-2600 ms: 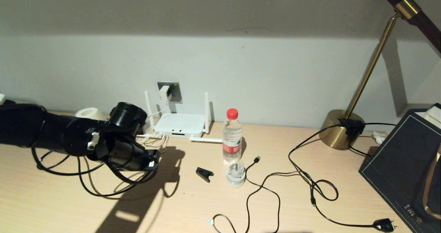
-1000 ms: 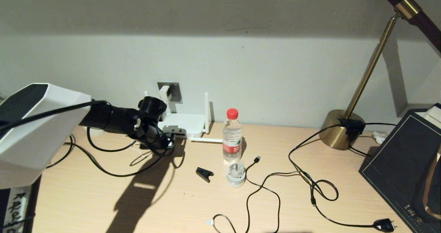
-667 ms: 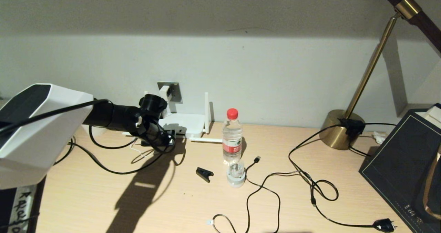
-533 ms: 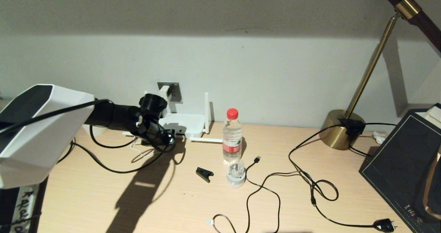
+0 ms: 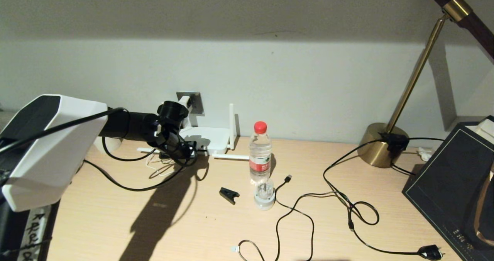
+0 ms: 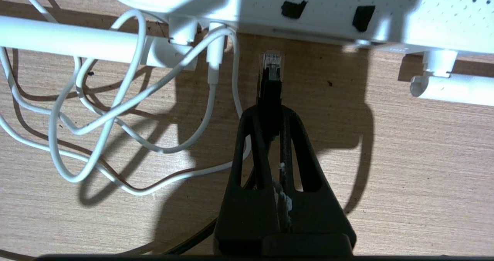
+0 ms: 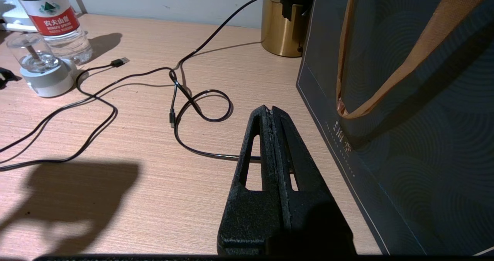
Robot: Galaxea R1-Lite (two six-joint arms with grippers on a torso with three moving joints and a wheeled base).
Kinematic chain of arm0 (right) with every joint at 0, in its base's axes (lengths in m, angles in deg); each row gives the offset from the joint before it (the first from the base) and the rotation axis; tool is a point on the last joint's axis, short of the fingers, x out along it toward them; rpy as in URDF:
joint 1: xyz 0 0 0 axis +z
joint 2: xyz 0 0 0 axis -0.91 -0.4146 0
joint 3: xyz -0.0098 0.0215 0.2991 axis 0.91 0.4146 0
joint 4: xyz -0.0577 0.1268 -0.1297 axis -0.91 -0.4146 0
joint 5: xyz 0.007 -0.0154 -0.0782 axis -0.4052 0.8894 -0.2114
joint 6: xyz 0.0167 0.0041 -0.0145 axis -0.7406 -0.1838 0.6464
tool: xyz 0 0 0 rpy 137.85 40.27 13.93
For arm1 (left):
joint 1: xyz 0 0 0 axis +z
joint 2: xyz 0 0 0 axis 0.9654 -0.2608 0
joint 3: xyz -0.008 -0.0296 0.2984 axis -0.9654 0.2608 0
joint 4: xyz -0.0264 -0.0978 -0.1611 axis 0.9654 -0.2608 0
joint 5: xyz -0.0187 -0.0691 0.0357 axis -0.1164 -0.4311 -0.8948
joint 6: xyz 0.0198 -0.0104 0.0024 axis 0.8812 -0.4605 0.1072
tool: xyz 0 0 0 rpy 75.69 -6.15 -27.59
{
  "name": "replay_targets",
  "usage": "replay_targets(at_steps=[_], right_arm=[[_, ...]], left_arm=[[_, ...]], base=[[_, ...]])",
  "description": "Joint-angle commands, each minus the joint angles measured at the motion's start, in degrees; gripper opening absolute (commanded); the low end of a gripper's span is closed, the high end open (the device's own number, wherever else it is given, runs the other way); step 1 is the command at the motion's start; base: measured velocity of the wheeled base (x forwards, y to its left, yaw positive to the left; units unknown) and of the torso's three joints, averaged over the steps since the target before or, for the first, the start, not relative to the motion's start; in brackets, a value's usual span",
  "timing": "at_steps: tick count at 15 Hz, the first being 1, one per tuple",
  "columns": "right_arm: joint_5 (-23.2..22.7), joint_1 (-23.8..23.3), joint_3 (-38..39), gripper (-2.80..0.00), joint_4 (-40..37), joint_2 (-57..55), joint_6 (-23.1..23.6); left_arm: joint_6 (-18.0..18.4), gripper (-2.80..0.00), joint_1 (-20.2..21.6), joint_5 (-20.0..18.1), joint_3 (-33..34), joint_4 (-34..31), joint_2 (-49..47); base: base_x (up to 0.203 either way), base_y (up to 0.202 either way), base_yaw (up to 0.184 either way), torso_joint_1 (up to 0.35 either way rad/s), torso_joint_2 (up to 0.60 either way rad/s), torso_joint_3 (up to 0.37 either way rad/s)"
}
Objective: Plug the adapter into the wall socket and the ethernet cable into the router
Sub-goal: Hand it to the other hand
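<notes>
The white adapter (image 5: 184, 102) sits in the grey wall socket (image 5: 197, 100), partly behind my left wrist. The white router (image 5: 211, 137) lies below it by the wall. My left gripper (image 5: 186, 153) is shut on the ethernet cable (image 5: 127, 185) just behind its connector. In the left wrist view the clear-tipped connector (image 6: 272, 62) sticks out of the left gripper (image 6: 270, 112), a short gap from the router's (image 6: 332, 6) edge. My right gripper (image 7: 271, 110) is shut and empty, low over the desk by a dark bag.
White cord loops (image 6: 96, 110) lie beside the connector. A water bottle (image 5: 260, 153), a small clear-domed device (image 5: 264, 195) and a black clip (image 5: 229, 194) stand mid-desk. Thin black cables (image 5: 293, 211) trail right towards the brass lamp base (image 5: 382, 143) and dark bag (image 5: 455, 187).
My left arm has reached from the front left to the router's front edge with the ethernet cable, creeping slightly farther back over the last second. The right arm is still.
</notes>
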Motion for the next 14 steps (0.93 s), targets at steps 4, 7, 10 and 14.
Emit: replay_targets(at_steps=[4,7,10,14], right_arm=[[0.0,0.0,0.5,-2.80,0.0,0.0,0.0],[0.0,0.0,0.5,-2.80,0.0,0.0,0.0],[0.0,0.0,0.5,-2.80,0.0,0.0,0.0],[0.0,0.0,0.5,-2.80,0.0,0.0,0.0]], left_arm=[[1.2,-2.80,0.1,0.2,-2.8,-0.6,-1.6],[1.2,-2.80,0.1,0.2,-2.8,-0.7,-1.7],[1.2,-2.80,0.0,0.2,-2.8,-0.5,-2.2],[1.2,-2.80,0.1,0.1,-2.8,-0.5,-2.2]], base=[[0.000,0.000,0.000,0.000,0.00,0.000],[0.000,0.000,0.000,0.000,0.00,0.000],[0.000,0.000,0.000,0.000,0.00,0.000],[0.000,0.000,0.000,0.000,0.00,0.000]])
